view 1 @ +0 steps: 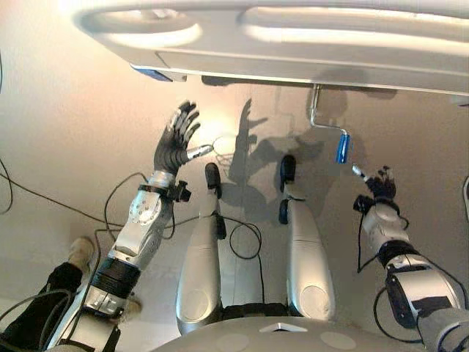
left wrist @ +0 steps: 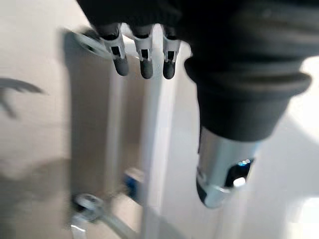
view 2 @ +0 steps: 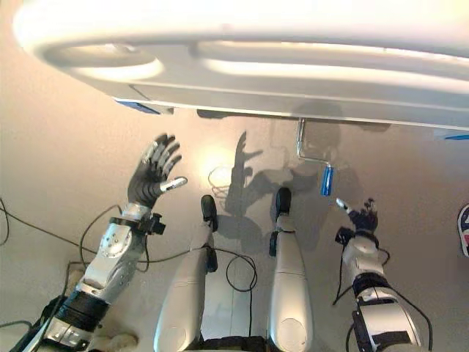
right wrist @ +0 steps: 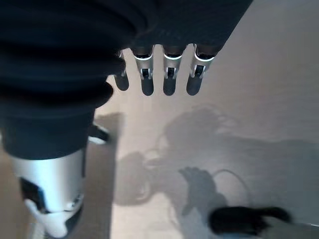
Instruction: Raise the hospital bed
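Hospital bed (view 1: 293, 37) footboard is seen as a pale moulded panel beyond both hands, with a bent metal crank (view 1: 326, 121) hung beneath its lower edge.

- Right hand (view 1: 379, 183): nearest to the crank, held just short of the blue grip (view 1: 342, 147), not touching it. In its wrist view the fingers (right wrist: 169, 79) are seen straight and spread, thumb apart, nothing held. Bare floor (right wrist: 269, 99) is seen past the fingertips.
- Blue grip: hangs at the free end of the crank arm, just beyond and slightly inward of the right hand. The shaft runs up from there to the underside of the bed frame. Judged: the grip hangs low because the crank has been left at the bottom of its swing, which puts it within reach of the low right hand.
- Left hand (view 1: 176, 139): raised, fingers fanned wide, empty. It is well apart from the crank, nearer the blue corner fitting (view 1: 154, 74) of the bed. Judged: kept clear as an idle hand, or for balance.
- Person (view 1: 44, 301): a dark-clothed leg and a shoe are seen by the left arm's elbow.

No containers are seen.

Judged step: crank already let go; the open right hand is drawing back from the grip.
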